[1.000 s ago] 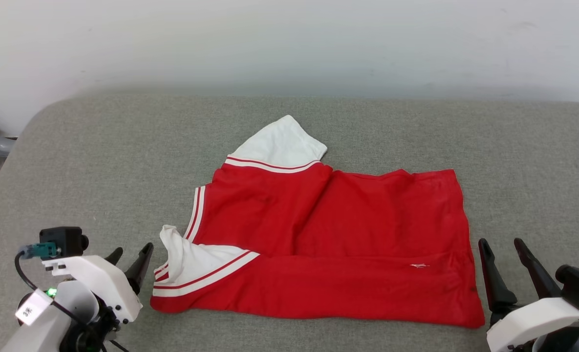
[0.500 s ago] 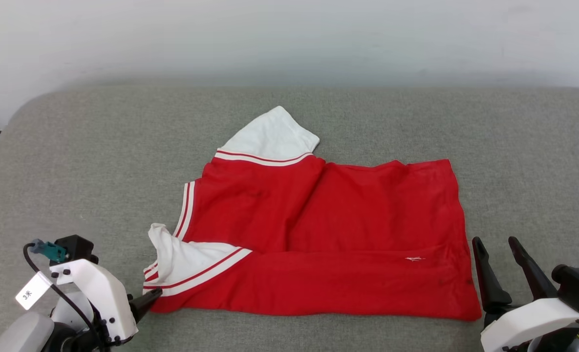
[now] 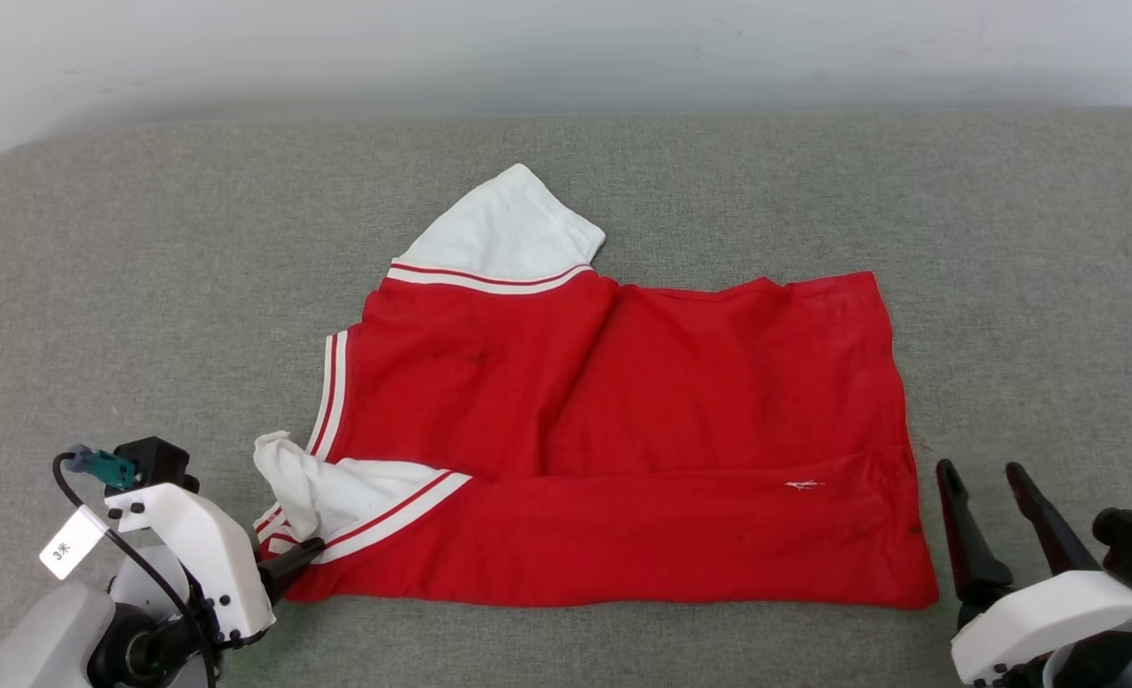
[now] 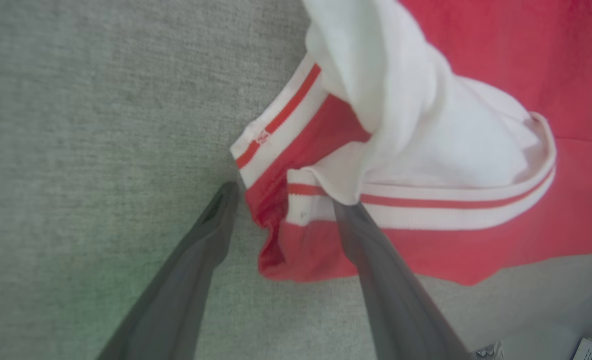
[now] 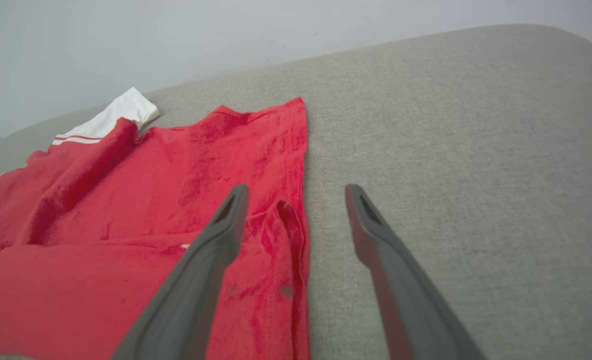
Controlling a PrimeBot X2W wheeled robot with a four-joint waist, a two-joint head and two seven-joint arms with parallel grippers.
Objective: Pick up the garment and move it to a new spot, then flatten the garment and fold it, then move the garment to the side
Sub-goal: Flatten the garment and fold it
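Left gripper has slid in to 7 o'clock corner of garment, jaws spread astride striped hem, nothing pinched. Right gripper spread too, at 4 o'clock corner. Garment lies mid-cushion. We reckon soft, light, floppy: pinch both near corners.

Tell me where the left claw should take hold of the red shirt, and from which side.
Grip the red shirt at its near-left corner, where the hem and the striped white sleeve bunch up off the grey cushion. Coming in low from the robot's left looks best: the open left claw straddles that raised edge, one finger over cushion, one over cloth.
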